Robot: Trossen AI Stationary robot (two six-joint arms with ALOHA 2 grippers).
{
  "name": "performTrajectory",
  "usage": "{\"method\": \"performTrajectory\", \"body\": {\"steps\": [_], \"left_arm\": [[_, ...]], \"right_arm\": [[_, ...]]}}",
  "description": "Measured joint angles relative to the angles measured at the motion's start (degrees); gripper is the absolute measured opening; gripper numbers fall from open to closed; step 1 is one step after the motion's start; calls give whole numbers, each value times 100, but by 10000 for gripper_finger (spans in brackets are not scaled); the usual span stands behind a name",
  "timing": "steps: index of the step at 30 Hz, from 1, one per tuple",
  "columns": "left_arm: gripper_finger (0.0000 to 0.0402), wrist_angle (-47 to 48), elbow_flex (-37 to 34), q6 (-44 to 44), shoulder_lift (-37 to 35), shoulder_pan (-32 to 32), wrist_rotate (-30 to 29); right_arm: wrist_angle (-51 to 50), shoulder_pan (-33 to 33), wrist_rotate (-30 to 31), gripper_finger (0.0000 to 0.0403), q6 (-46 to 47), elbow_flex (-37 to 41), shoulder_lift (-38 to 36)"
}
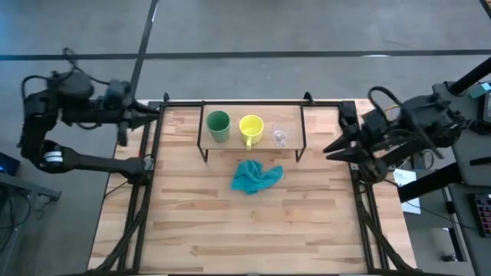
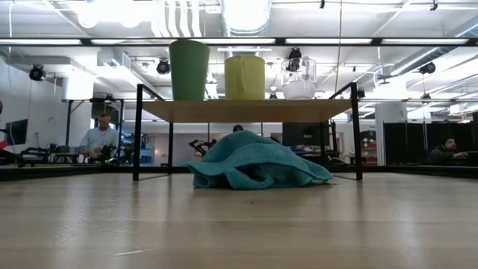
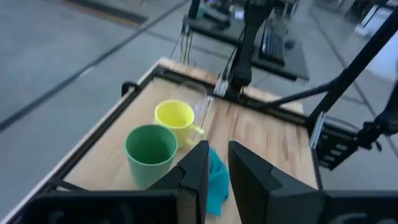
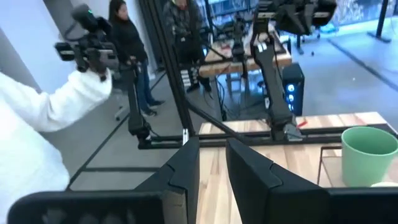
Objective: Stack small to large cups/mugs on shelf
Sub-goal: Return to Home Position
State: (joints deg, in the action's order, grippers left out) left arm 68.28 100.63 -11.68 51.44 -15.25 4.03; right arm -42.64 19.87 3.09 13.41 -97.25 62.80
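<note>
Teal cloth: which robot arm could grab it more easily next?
Probably the right. The right gripper sits at the table edge, nearer the teal cloth; the left gripper is farther off, at the back corner.

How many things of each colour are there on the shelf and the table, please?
Green: 1, the green cup
Yellow: 1, the yellow mug
Clear: 1, the glass cup
Teal: 1, the cloth
Total: 4

Grey concrete floor (image 1: 253, 31) crossed by dark lines, open ceiling with strip lights (image 2: 97, 41) and white ducts (image 2: 246, 15), seated person (image 2: 97, 138) at a distant desk, two people (image 4: 127, 43) standing by black stands
</note>
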Motion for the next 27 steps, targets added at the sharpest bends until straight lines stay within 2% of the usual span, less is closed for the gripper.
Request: {"method": "performTrajectory", "body": {"steps": [5,10,13,17,22,27], "left_arm": [[46,-41,-185,-9,-536,0,-27],[46,-107,-742,-276,-1228,0,-178],[46,-441,-1366,-298,-1619,0,-221],[46,-1335,-2343,-444,-2246,-2,-184],[46,-2083,-3490,-452,-2859,4,33],[46,-2823,-4330,-452,-3368,4,63]], "right_arm": [[277,1,3,75,-55,849,-772],[773,-1,7,75,-44,1922,-1528],[1248,-1,7,75,-44,2586,-1975],[1768,-1,3,75,-41,3459,-2602],[2456,-1,-24,75,118,4512,-3266],[2842,-1,-186,75,151,5338,-3772]]}}
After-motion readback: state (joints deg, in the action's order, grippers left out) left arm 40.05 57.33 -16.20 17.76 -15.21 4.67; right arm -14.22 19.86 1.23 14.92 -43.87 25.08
